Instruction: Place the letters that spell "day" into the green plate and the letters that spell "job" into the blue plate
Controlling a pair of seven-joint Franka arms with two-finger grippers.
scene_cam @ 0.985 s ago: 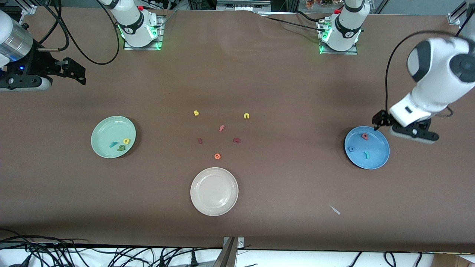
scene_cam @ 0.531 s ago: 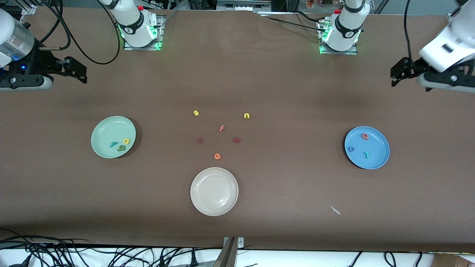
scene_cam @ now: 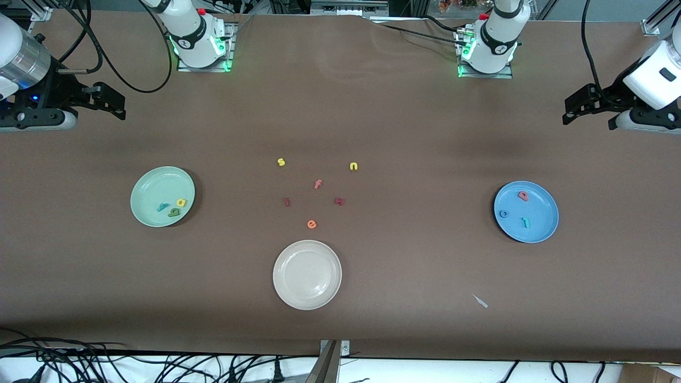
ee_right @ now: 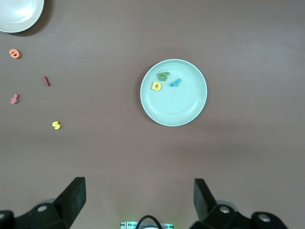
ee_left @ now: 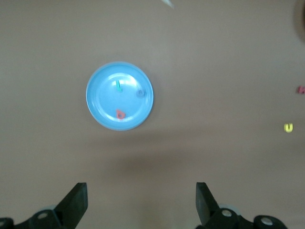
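The 3 "day" letters (scene_cam: 171, 207) are seen in the green plate (scene_cam: 154, 186), the 3 "job" letters (scene_cam: 517, 210) in the blue plate (scene_cam: 542, 230). Light, soft foam is judged; edges would be pinched. The left gripper (scene_cam: 588, 105) and right gripper (scene_cam: 101, 101) are held empty, jaws apart, above the table's ends.

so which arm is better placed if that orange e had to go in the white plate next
Neither clearly. The orange e lies mid-table, just farther from the front camera than the white plate. The left hand and right hand are both open, empty and pulled back to their own ends. The right wrist view shows the e, so right, slightly.
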